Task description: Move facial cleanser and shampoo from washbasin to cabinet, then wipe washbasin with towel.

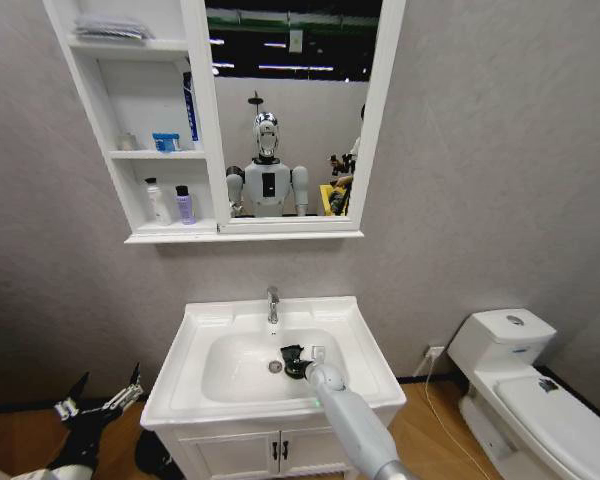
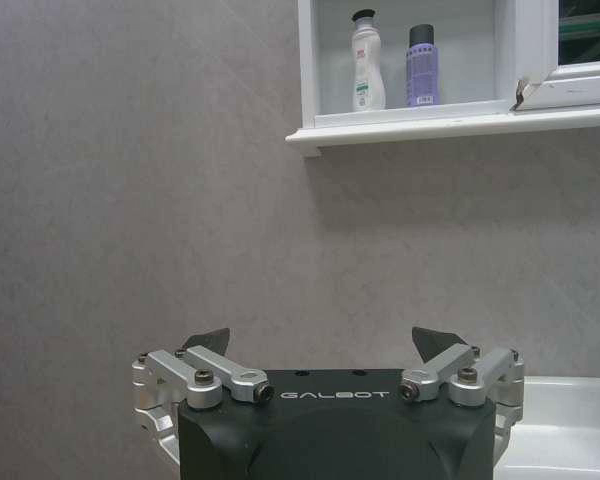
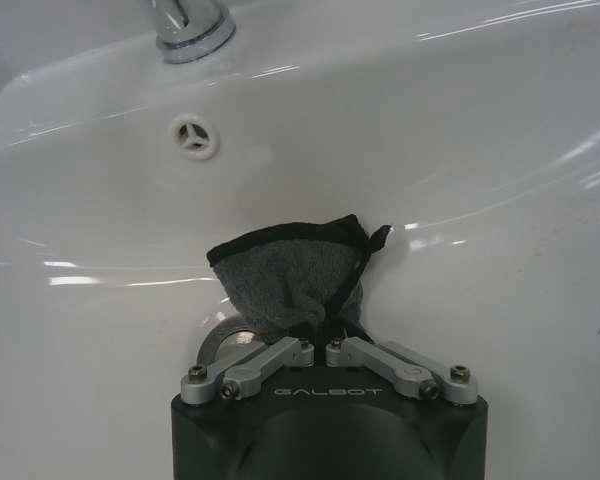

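My right gripper (image 3: 320,345) is down inside the washbasin (image 1: 195,330) bowl, fingers pinched tight on the towel (image 3: 295,270), which bunches out just ahead of the fingertips beside the drain; I'd keep the cloth pressed flat to the ceramic and sweep wide, clear of the tap (image 1: 272,303). Left gripper (image 2: 320,350) waits spread wide and empty, low beside the washbasin. Above it, the shampoo (image 1: 184,204) and facial cleanser (image 1: 157,201) stand on the cabinet (image 1: 140,154).

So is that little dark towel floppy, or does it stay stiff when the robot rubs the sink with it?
Probably floppy: the towel bunches and folds where the right gripper pinches it. It looks light, since the free part holds up without sagging much. On the glossy washbasin it should slide easily, though it may crumple instead of staying flat.
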Robot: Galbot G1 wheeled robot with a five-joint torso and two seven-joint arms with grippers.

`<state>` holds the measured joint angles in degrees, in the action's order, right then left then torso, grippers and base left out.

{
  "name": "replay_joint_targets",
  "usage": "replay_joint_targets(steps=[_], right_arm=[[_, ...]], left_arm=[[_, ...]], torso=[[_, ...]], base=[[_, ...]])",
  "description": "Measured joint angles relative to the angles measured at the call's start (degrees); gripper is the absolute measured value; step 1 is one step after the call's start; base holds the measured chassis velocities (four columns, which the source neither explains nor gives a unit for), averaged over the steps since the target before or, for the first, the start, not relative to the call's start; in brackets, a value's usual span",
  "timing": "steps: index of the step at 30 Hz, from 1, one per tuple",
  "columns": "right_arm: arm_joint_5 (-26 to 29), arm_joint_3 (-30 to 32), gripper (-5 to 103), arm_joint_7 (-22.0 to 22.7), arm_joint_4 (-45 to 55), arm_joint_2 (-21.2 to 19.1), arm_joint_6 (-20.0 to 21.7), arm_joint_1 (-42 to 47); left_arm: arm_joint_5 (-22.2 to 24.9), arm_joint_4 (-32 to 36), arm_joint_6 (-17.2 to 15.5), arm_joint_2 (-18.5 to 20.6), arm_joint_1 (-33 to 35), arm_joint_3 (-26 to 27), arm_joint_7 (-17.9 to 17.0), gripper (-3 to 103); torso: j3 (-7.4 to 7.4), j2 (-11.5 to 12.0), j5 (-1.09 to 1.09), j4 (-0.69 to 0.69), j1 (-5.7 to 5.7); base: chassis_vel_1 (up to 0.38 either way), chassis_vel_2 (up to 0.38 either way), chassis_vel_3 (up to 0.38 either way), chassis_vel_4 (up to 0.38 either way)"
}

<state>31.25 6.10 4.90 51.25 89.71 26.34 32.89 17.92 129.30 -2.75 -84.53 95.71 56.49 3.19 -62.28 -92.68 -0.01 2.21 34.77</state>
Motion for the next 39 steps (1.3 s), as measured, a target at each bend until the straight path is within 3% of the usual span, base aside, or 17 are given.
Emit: replay_joint_targets(steps=[5,14,30,39], right_arm=[[-0.83,-0.76,1,-0.53,-1.94,2.39,-0.47,-1.14],[-0.76,-0.98,1,-0.65,-1.69,2.01,-0.41,-1.28],[1.87,2.06,1,2.23,9.42,-8.94,1.82,3.44],[-4.89,5.93,1,2.29,17.92,-13.59,-0.55,5.72]], left_arm=[[0.00,0.00,0.00,0.00,0.00,0.00,0.00,100],[0.00,0.00,0.00,0.00,0.00,0.00,0.00,100],[0.00,0.00,0.00,0.00,0.00,0.00,0.00,100],[0.00,0.00,0.00,0.00,0.00,0.00,0.00,100]], torso=[[0.00,0.00,0.00,-0.02,0.00],[0.00,0.00,0.03,-0.04,0.00],[0.00,-0.01,0.02,-0.02,0.00],[0.00,-0.01,0.01,0.02,0.00]], base=[[0.000,0.000,0.000,0.000],[0.000,0.000,0.000,0.000],[0.000,0.000,0.000,0.000],[0.000,0.000,0.000,0.000]])
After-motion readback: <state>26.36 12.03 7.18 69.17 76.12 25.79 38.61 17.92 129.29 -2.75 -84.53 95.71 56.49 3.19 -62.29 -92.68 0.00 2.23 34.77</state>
